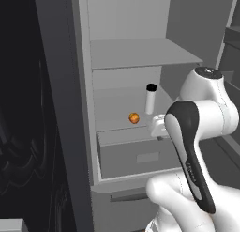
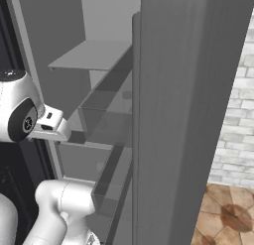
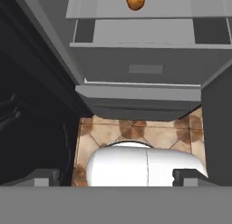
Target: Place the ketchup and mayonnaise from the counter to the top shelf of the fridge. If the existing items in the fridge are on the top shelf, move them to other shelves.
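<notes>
the end effector (image 3: pixel 116 177) hangs in front of the open fridge (image 1: pixel 84 85) with its two fingertips (image 3: pixel 45 177) far apart and nothing between them; they stand at the far left and far right of the hand view, which looks down on the grey drawer (image 3: pixel 136 64) and the brown tiled floor (image 3: pixel 136 132). in the left base view the hand sits just in front of the drawer, low and to the right of the shelves.

past the drawer, on the lower shelf (image 1: pixel 117 109), lies the orange ball (image 1: pixel 134 118), and a little behind it to the right stands a slim white bottle with a dark cap (image 1: pixel 151 98). the two are near but apart. the top shelf (image 1: pixel 136 52) above them carries nothing i can see. the ketchup, the mayonnaise and the tabletop cannot be found in these views.

my judgement: the ball is already on a lower board and the top board is free, so the clearing step seems done, with the hand empty. the step in hand is then the change toward fetching the first condiment. the next move calls for pulling the arm clear of the fridge without touching the drawer front or the door (image 2: pixel 188 115), then turning the base toward the tabletop until the red bottle or the white jar comes in sight.
</notes>
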